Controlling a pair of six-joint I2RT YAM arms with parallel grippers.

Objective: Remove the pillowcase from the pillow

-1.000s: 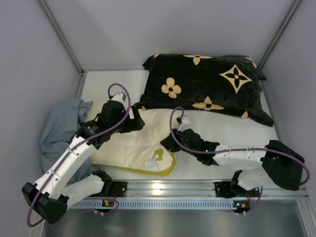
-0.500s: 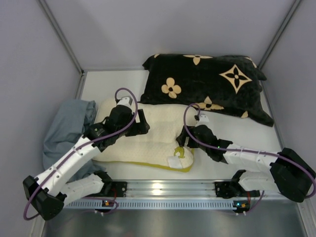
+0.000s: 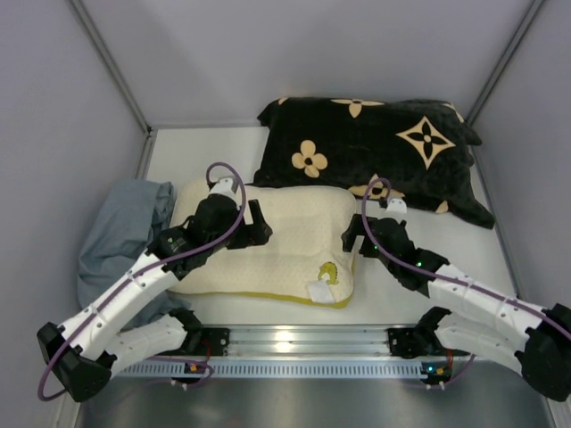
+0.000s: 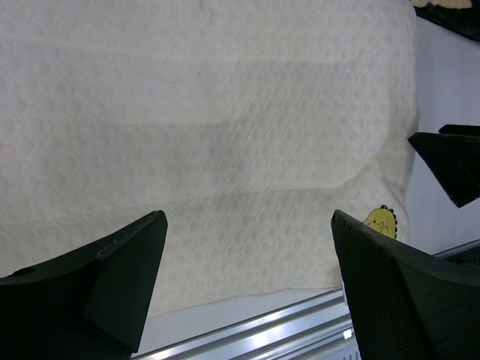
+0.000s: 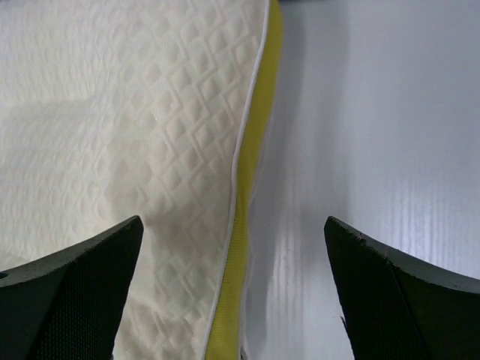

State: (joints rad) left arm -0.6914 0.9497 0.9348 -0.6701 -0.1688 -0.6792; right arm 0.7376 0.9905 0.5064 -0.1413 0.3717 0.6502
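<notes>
A metal rail [image 3: 294, 339] runs along the near edge of the table [image 3: 205, 152], with both arm bases bolted to it. Just beyond the rail, about midway along the near edge, the pillow [image 3: 285, 245] lies flat and bare, cream knit face up. Its emblem [image 3: 328, 273] and white tag [image 3: 318, 291] sit at the near right corner, and yellow-green piping [image 5: 251, 172] runs down its right edge. The left gripper [image 3: 254, 223] is over the middle of the pillow, toward its far edge. In the left wrist view its fingers [image 4: 112, 262] are spread wide with only knit fabric between them, gripping nothing. The right gripper [image 3: 357, 236] is at the pillow's right end, also spread wide and empty. In the right wrist view one of its fingers [image 5: 75, 270] is over the pillow and the other over bare table, with the piping between them. Whether either gripper touches the fabric cannot be told. The pillowcase [image 3: 120, 236] is off the pillow, bunched in a heap against the left edge with its grey-blue side showing, just beside the pillow's left end and partly under the left arm. At the far right corner a black cushion [image 3: 375, 152] with tan flowers lies flat, its near edge close against the pillow's far edge.
</notes>
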